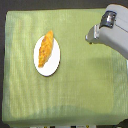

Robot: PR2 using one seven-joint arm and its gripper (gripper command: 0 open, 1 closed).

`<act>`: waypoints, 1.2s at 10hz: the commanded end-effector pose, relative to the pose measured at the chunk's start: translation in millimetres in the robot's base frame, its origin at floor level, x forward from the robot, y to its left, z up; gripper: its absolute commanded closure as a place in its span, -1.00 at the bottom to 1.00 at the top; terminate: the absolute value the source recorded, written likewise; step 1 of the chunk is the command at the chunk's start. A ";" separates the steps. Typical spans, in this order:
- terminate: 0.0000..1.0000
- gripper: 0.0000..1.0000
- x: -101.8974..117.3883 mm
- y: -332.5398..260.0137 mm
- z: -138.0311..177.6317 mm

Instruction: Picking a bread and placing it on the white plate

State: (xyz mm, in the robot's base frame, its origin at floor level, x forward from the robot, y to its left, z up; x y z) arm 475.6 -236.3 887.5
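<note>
The bread (pixel 46 48), a golden-orange tapered piece, lies diagonally on the white plate (pixel 54 64) at the left-middle of the green cloth. The bread spans most of the plate. My gripper (pixel 90 38) hangs at the exterior view's upper right, well apart from the plate and bread. Its grey fingers point toward the left and nothing shows between them. The blur hides whether they are open or shut.
A green cloth (pixel 75 90) covers the whole table top. The grey arm (pixel 116 35) reaches in from the upper right corner. A dark floor strip shows along the left edge (pixel 2 65).
</note>
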 end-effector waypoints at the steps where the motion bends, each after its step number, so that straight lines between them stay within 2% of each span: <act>1: -1.00 -1.00 5.1 -44.7 8.0; 7: -1.00 -1.00 18.0 -19.8 13.6; 12: -1.00 -1.00 26.0 -29.2 15.3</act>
State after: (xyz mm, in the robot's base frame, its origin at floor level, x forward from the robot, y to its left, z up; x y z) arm 494.5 -260.6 901.4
